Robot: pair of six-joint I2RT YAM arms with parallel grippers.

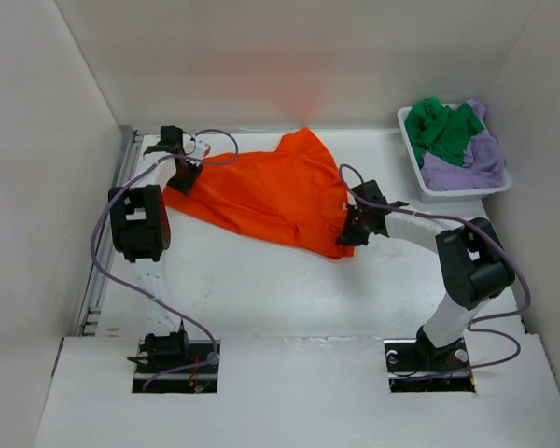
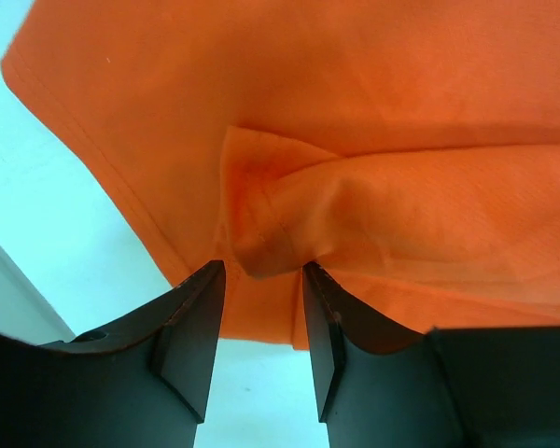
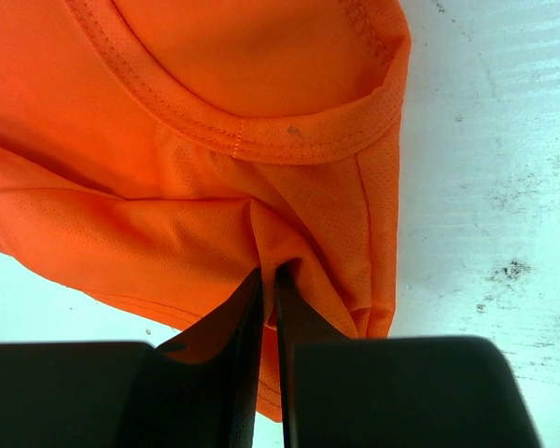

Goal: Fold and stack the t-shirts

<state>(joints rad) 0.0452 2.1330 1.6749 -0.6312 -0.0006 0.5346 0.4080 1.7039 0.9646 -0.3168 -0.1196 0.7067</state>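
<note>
**Top view.** The left claw [image 1: 188, 175] covers the left corner of the bright orange cloth short-sleeved shirt [image 1: 271, 191], and the right claw [image 1: 348, 233] covers its near right hem. Both claws' fingertips are too small to resolve. Right of that shirt, a green cloth shirt [image 1: 443, 131] and a pale lavender cloth shirt [image 1: 476, 161] overlap, partly sunk behind the wall of a white plastic solid-walled bin [image 1: 411, 149].

**Left wrist view.** The orange shirt is cut off at the top and right edges. Contact between the fingers [image 2: 191, 322] and the fold cannot be told.

The left pincer [image 2: 261, 275] and right pincer [image 3: 267, 280] are black, on white-linked arms [image 1: 411, 226] with lavender cables [image 1: 93, 239].
</note>
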